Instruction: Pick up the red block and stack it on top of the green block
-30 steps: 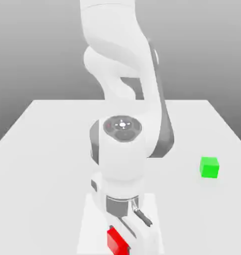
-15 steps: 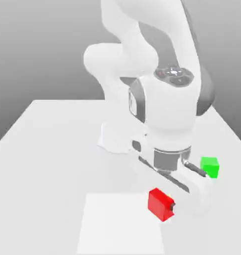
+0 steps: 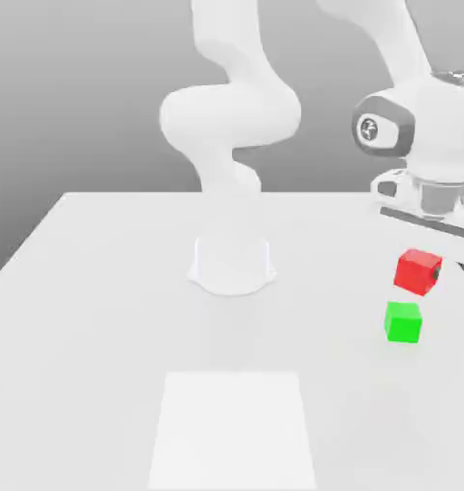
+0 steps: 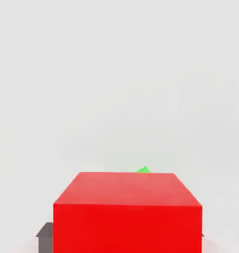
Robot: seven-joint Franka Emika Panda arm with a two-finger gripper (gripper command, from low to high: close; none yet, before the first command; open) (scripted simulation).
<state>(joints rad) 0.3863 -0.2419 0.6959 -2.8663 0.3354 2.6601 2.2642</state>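
Jaws [image 3: 429,275] clamped on unmarked red block [image 3: 417,270], aloft just above unmarked green block [image 3: 403,321].

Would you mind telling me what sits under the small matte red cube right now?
The small matte red cube hangs in the gripper, clear of the white table. The small matte green cube sits just below it; in the hand view the red cube covers all but a green sliver.

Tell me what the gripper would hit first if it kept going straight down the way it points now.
Probably the green block: the gripper holds the red block just above it, though depth alignment is uncertain.
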